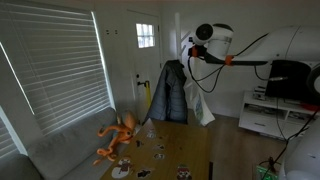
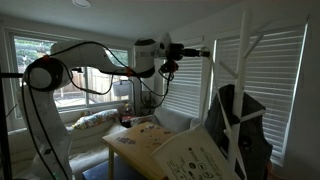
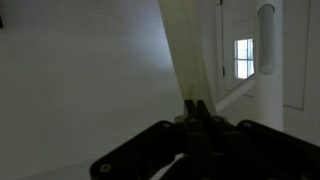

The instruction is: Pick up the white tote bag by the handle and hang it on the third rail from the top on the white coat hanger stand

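In an exterior view my gripper (image 1: pixel 192 52) is held high and shut on the handle of the white tote bag (image 1: pixel 202 98), which hangs below it next to the dark jacket (image 1: pixel 170 92). In the wrist view the jaws (image 3: pixel 196 104) are closed on the pale handle strap (image 3: pixel 183 55), which runs up and away from them. The white coat hanger stand (image 2: pixel 244 75) with its slanted rails stands to the right of the gripper (image 2: pixel 176 50) in an exterior view. One white post (image 3: pixel 265 50) shows in the wrist view. I cannot tell whether the handle touches a rail.
A dark jacket (image 2: pixel 246 130) hangs low on the stand. An orange octopus toy (image 1: pixel 117 135) lies on the grey sofa (image 1: pixel 60 150). A wooden table (image 1: pixel 175 150) holds small objects. The printed tote bag hangs in the foreground. Window blinds (image 1: pixel 50 70) are on the wall.
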Motion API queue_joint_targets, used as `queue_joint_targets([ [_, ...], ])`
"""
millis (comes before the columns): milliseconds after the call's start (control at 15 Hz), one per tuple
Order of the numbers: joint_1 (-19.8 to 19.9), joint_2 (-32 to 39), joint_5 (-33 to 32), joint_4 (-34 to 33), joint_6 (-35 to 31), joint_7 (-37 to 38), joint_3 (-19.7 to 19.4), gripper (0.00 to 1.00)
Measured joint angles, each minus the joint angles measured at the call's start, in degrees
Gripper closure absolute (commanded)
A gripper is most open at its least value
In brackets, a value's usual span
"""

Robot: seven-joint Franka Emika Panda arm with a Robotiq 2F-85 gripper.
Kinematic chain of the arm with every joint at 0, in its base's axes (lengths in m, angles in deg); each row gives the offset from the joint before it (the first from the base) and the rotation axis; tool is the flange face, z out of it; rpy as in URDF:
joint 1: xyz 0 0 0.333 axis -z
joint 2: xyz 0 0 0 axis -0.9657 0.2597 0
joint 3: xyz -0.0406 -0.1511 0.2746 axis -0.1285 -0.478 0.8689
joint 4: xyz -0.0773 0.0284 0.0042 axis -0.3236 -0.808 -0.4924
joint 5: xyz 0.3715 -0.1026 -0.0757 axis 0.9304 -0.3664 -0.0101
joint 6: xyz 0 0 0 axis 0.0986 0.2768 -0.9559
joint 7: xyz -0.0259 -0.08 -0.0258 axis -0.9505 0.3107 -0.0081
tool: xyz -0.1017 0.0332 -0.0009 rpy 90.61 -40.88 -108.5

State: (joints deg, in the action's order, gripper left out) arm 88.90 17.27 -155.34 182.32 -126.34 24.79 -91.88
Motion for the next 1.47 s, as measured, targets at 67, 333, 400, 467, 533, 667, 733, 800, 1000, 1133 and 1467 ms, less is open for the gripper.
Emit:
queue_joint_targets([
  [67, -0.04, 0.65, 0.0, -0.65, -0.02, 0.38, -0.02, 0.99],
  [333, -0.18, 3.54, -0.02, -3.29, -0.25, 1.8, -0.14, 0.99],
  [400, -0.19, 4.2, -0.03, -3.98, -0.25, 2.09, -0.17, 0.99],
  [467, -0.19, 4.78, -0.03, -4.55, -0.25, 2.27, -0.19, 0.99],
  [533, -0.19, 5.26, -0.03, -5.11, -0.25, 2.4, -0.21, 0.99],
  [667, -0.19, 6.02, -0.03, -6.32, -0.25, 2.65, -0.32, 0.99],
  [733, -0.19, 6.32, -0.03, -6.95, -0.25, 2.7, -0.41, 0.99],
  [800, -0.19, 6.62, -0.04, -7.55, -0.25, 2.73, -0.46, 0.99],
  [1000, -0.24, 7.86, -0.04, -9.35, -0.28, 2.8, -0.47, 0.99],
  [1133, -0.32, 8.91, -0.04, -10.56, -0.44, 2.9, -0.47, 0.99],
  [1467, -0.59, 11.42, -0.03, -13.16, -1.56, 2.92, -0.29, 0.99],
])
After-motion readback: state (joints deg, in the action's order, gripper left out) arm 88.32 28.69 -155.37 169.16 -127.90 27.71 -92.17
